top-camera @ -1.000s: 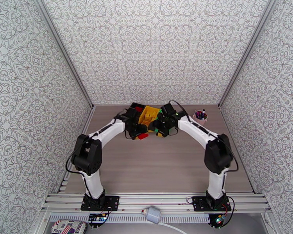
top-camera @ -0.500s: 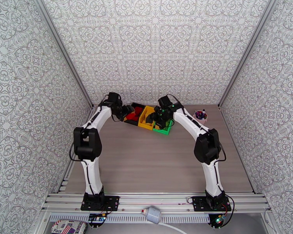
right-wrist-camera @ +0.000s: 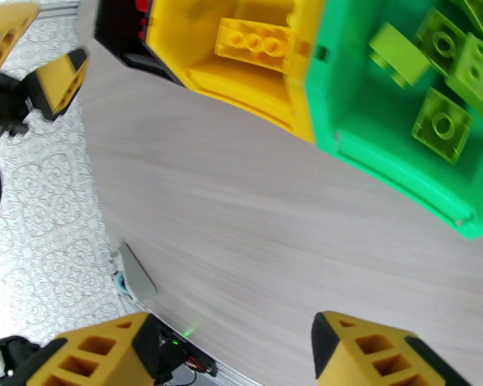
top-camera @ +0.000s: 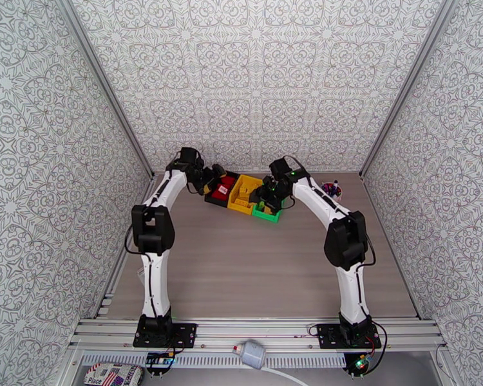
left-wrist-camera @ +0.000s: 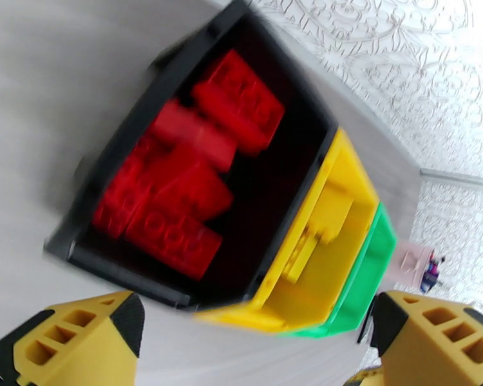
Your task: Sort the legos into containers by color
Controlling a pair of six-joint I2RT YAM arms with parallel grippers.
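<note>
The left claw (top-camera: pixel 214 176) is spread wide with nothing between its yellow fingers (left-wrist-camera: pixel 80 336), and it hangs above the left end of the black bin (top-camera: pixel 210 199). Seen from the left wrist, that bin holds a loose heap of red bricks (left-wrist-camera: pixel 235 110), blurred but clearly studded. The right claw (top-camera: pixel 263 195) also stands spread and holds nothing; its fingers (right-wrist-camera: pixel 370 352) frame bare wood-grain counter (right-wrist-camera: pixel 241 207) just in front of the bins. It hovers over the seam between the yellow bin (top-camera: pixel 236 207) and the green bin (top-camera: pixel 267 217). From the right wrist, a yellow brick (right-wrist-camera: pixel 254 40) lies inside the yellow bin, and several light green bricks (right-wrist-camera: pixel 442 123) lie scattered on the floor of the green bin. The three bins touch side by side in a slanted row near the middle of the counter's far edge, running black, yellow, green from left to right. A round pink cup of pens (top-camera: pixel 331 190) stands near the far right corner, well apart from the green bin. No bricks can be seen on the counter outside the bins.
</note>
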